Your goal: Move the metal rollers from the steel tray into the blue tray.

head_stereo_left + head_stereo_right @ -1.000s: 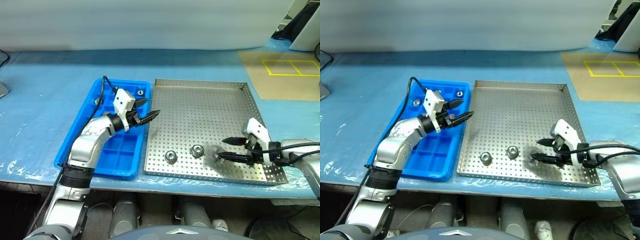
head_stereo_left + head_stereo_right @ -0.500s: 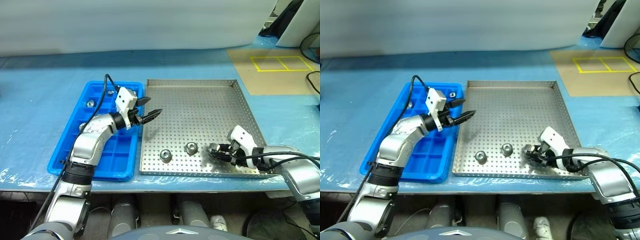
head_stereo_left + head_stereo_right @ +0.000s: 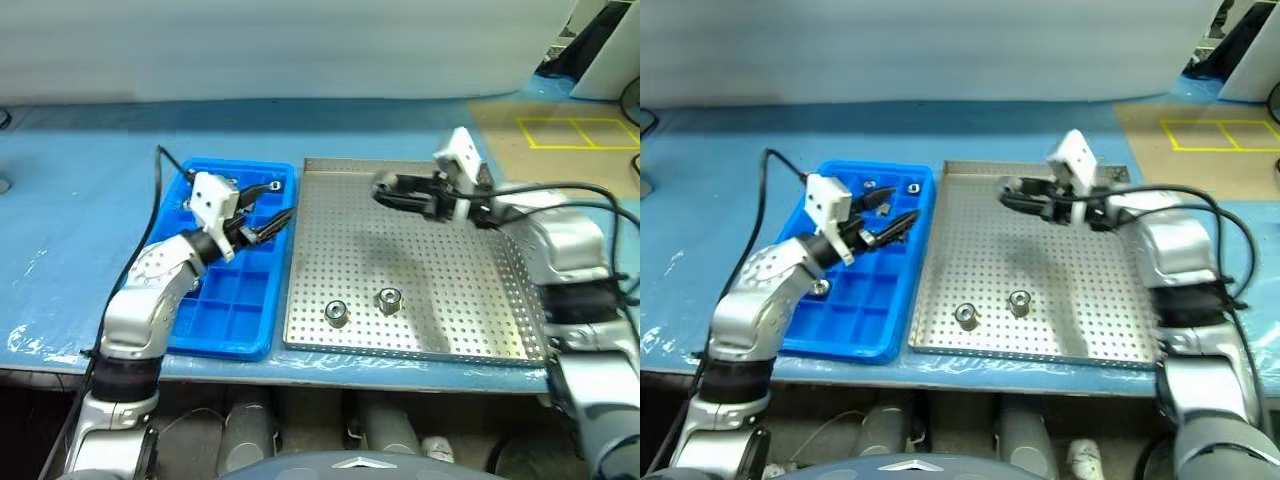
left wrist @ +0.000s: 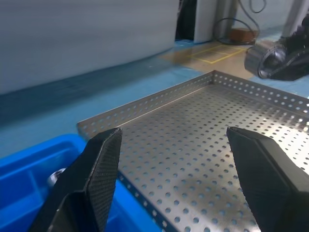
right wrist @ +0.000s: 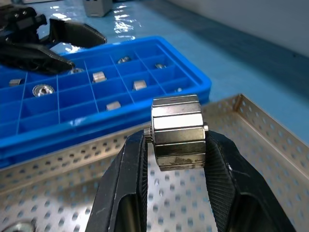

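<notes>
The steel tray (image 3: 440,290) lies at mid-table with the blue tray (image 3: 235,310) against its left side. Two metal rollers (image 3: 337,313) (image 3: 389,298) stand near the steel tray's front rim. My right gripper (image 3: 385,190) hangs above the tray's far left part, shut on another metal roller (image 5: 177,131), which lies on its side between its fingers. Several rollers (image 5: 99,76) lie in the blue tray's far compartments. My left gripper (image 3: 275,205) is open and holds nothing, raised over the blue tray's far right part and pointing toward the steel tray (image 4: 203,159).
Blue plastic sheeting (image 3: 80,200) covers the table. A brown mat with yellow taped squares (image 3: 575,130) lies at the far right. A black cable (image 3: 165,165) loops off my left wrist. The table's front edge runs just below both trays.
My right gripper shut on a roller at the steel tray's near right, then lifted it up and across to the far left part. My left gripper drew back left over the blue tray.
</notes>
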Motion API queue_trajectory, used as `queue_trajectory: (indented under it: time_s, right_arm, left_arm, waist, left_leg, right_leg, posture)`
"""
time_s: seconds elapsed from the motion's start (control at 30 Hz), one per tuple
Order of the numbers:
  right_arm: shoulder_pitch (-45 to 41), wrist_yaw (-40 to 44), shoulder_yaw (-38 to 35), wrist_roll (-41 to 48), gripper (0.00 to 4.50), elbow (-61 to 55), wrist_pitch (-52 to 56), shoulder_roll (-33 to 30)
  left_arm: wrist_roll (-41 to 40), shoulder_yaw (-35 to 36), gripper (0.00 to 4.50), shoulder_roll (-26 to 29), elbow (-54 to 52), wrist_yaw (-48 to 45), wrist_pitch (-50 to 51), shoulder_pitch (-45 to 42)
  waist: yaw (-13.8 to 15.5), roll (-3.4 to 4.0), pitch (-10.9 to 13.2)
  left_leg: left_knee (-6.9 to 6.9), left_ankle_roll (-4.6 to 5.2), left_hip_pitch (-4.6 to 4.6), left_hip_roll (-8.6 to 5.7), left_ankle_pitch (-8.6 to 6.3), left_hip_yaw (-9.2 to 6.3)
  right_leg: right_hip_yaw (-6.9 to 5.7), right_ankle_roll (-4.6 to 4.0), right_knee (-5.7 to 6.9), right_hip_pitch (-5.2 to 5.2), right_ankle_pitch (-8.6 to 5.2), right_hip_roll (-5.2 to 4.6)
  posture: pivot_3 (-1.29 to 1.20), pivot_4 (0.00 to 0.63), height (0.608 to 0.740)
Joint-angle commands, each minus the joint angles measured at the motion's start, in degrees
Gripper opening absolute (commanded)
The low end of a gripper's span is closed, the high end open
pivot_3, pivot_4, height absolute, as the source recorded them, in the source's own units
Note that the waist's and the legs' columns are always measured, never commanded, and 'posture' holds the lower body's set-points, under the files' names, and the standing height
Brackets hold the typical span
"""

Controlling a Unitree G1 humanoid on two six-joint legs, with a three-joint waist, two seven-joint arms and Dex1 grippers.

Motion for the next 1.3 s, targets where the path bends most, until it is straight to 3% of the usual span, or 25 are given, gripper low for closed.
queue_trajectory:
  time_s: [0.03, 0.2, 0.47, 0.87, 1.13, 1.3]
  right_arm:
    - [-5.9, -4.7, 5.0, -6.9, 1.21, 12.6, -8.1, 7.6]
    - [-10.8, 2.1, 8.4, -8.2, 1.21, 21.6, -15.7, 16.2]
    - [-14.6, 10.4, 11.5, -11.7, 1.21, 31.8, -22.0, 21.5]
    - [-13.9, 6.1, 11.6, -18.2, 1.21, 38.8, -25.8, 22.8]
    - [-12.4, 6.9, 9.2, -17.0, 3.95, 36.0, -23.5, 20.8]
    - [-7.2, 9.9, 3.6, -11.0, 3.95, 22.2, -16.0, 14.5]
  left_arm:
    - [1.6, 4.0, 3.66, 0.3, -8.6, 6.2, 0.1, 5.5]
    - [4.8, 8.6, 3.66, -1.4, -17.8, 14.3, -0.5, 16.3]
    - [5.5, 11.9, 3.66, -4.4, -25.6, 19.0, -1.9, 29.8]
    - [6.0, 9.8, 3.66, -3.1, -24.8, 18.9, -2.0, 29.0]
    - [5.7, 5.7, 3.66, -2.3, -21.8, 17.4, -0.9, 22.9]
    - [3.8, -0.3, 3.66, -2.7, -14.2, 13.0, -0.8, 12.7]
  waist:
    - [1.0, -0.03, 0.0]
    - [5.3, -0.08, 0.1]
    - [11.0, -0.17, 0.3]
    - [13.6, -0.05, 0.5]
    - [13.7, -0.04, 0.5]
    - [13.5, 0.08, 0.6]
  left_leg:
    - [-0.01, -0.06, -0.03, 0.00, 0.03, -0.01]
    - [-0.07, -0.15, -0.30, 0.04, 0.09, -0.06]
    - [-0.04, -0.28, -0.20, 0.03, -0.09, -0.10]
    - [-0.25, -0.55, 0.01, 0.06, 0.06, -0.11]
    - [-0.27, -0.57, 0.00, 0.07, 0.08, -0.10]
    - [-0.25, -0.66, 0.08, 0.06, 0.17, -0.03]
  right_leg:
    - [-0.02, -0.03, 0.06, -0.06, -0.02, 0.00]
    - [-0.12, -0.11, 0.11, -0.25, -0.08, 0.00]
    - [-0.10, -0.10, 0.05, -0.08, -0.10, -0.01]
    - [-0.01, -0.08, 0.24, -0.08, -0.11, 0.04]
    - [0.03, -0.08, 0.28, -0.11, -0.14, 0.07]
    - [0.12, -0.06, 0.34, -0.02, -0.13, 0.07]
  posture:
    - [0.25, 0.150, 0.740]
    - [0.43, 0.150, 0.740]
    - [0.53, 0.150, 0.740]
    - [0.52, 0.150, 0.740]
    - [0.44, 0.150, 0.740]
    - [0.20, 0.150, 0.740]
